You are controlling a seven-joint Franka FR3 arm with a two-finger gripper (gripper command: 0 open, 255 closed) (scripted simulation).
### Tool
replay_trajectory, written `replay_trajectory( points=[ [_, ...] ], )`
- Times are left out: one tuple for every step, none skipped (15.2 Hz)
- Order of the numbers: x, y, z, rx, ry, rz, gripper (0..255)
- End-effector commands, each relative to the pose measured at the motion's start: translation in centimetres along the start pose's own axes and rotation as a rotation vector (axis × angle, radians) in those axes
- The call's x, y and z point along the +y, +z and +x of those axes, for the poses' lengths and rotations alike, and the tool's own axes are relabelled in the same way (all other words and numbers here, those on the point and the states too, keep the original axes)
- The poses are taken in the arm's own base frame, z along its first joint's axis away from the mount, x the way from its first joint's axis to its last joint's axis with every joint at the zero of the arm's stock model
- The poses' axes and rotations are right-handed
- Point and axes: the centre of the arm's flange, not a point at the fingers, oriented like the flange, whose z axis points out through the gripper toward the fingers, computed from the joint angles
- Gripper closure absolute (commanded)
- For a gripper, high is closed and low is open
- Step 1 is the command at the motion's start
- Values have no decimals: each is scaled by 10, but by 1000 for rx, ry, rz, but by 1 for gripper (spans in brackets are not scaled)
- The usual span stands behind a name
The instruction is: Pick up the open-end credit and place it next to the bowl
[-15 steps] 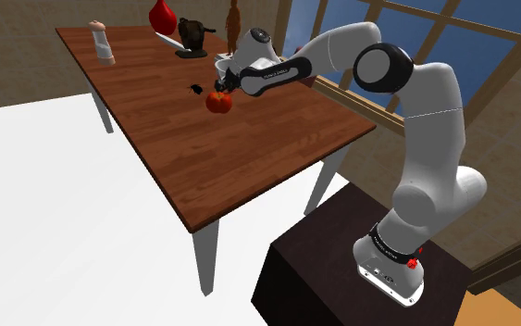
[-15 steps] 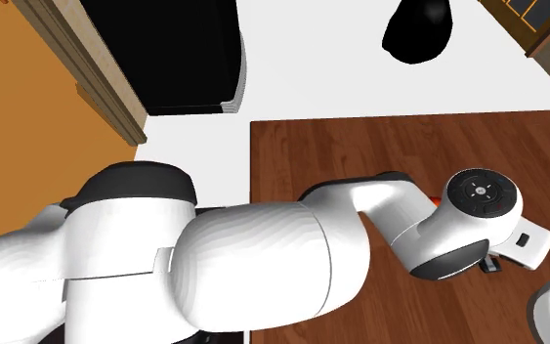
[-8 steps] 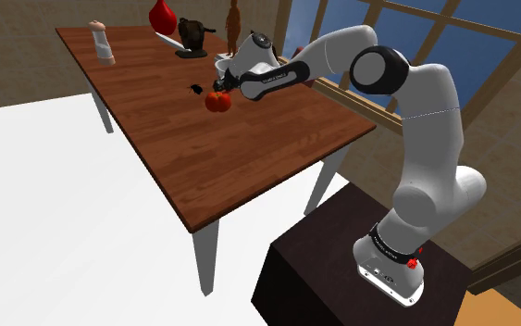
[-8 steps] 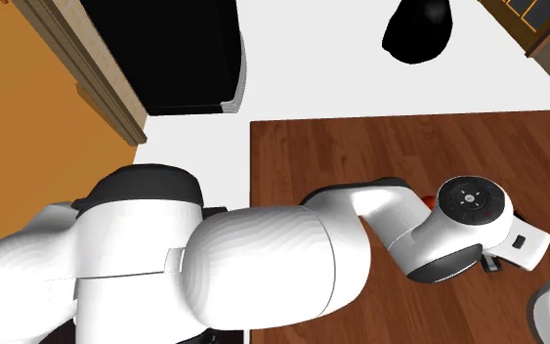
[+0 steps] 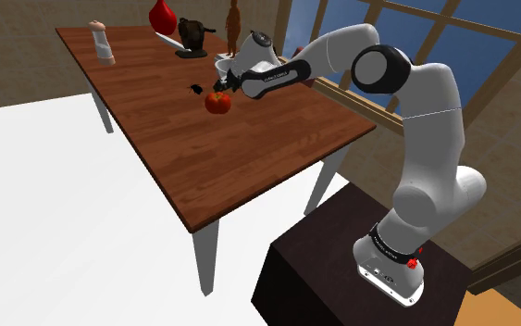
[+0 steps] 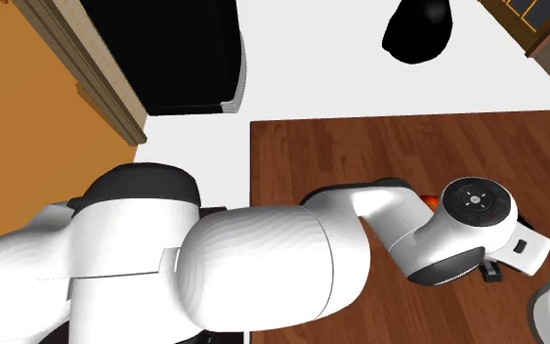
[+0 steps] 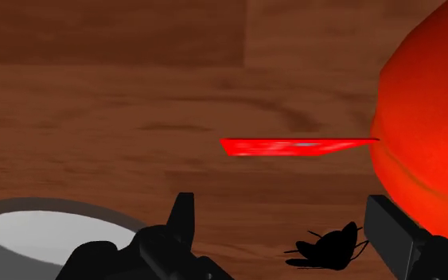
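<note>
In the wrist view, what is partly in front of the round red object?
A flat red card stands on edge over the wooden table, and one end of it reaches in front of the round red object. That end can be seen.

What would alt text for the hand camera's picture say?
A thin red card stands on edge over a wooden table, just ahead of the open black jaws. A big orange-red round object sits beside the card, a small black spidery shape lies between the jaws, and a pale bowl shows by one jaw.
</note>
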Motion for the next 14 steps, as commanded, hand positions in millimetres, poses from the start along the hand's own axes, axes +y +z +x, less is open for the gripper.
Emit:
replay_trajectory(
  points=[
    [-5, 11, -11, -36, -8, 3, 0],
    [-9, 15, -13, -35, -8, 1, 0],
    [-9, 1, -13, -35, -8, 1, 0],
    [-9, -12, -12, -35, -8, 1, 0],
    [-9, -25, -12, -35, -8, 1, 0],
    [-9, -35, -11, -35, -8, 1, 0],
    [-9, -35, -11, -35, -8, 1, 0],
    [-9, -35, -11, -35, -8, 1, 0],
    [-9, -35, -11, -35, -8, 1, 0],
    [-9, -35, -11, -35, -8, 1, 0],
    [-9, -35, -11, -35, -8, 1, 0],
    [-9, -35, -11, -35, -8, 1, 0],
    [-9, -35, -11, -35, -8, 1, 0],
    [-9, -35, -11, -35, -8, 1, 0]
  ],
)
